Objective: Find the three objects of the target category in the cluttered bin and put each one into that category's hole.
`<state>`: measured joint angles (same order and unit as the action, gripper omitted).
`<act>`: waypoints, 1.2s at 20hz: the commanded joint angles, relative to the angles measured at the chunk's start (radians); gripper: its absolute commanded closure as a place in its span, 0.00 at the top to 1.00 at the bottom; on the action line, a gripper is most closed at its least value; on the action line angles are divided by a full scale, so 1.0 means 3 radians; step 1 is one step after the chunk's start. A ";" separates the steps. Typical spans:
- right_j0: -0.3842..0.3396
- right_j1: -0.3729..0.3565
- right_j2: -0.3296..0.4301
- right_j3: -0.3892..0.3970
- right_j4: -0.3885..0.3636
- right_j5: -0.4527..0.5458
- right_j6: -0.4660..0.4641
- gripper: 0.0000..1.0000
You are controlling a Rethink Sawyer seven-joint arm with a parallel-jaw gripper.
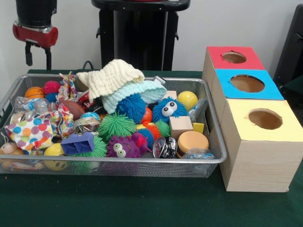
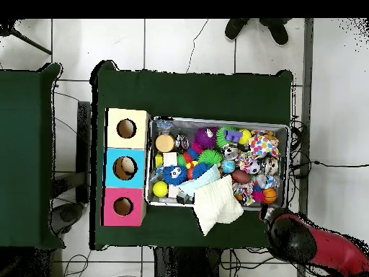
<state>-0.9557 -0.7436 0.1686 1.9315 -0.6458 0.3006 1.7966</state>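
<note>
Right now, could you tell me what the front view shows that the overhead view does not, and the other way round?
Only the front view shows the wood-grain sides of the boxes. Only the overhead view shows a person's shoes beyond the table, the tiled floor, and something pale inside the blue box's hole. Both show the wire bin full of toys, the cream knitted cloth, and the red, blue and yellow box tops.

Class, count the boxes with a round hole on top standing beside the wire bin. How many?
3, in one row touching: yellow box nearest the camera, blue box in the middle, red box farthest.
</note>
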 commanded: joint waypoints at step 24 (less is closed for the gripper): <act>0.0568 -0.0090 -0.0467 0.0043 0.0516 0.0101 0.0479 1.00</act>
<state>-0.8075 -0.7575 0.0217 1.9320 -0.5509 0.3004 1.7966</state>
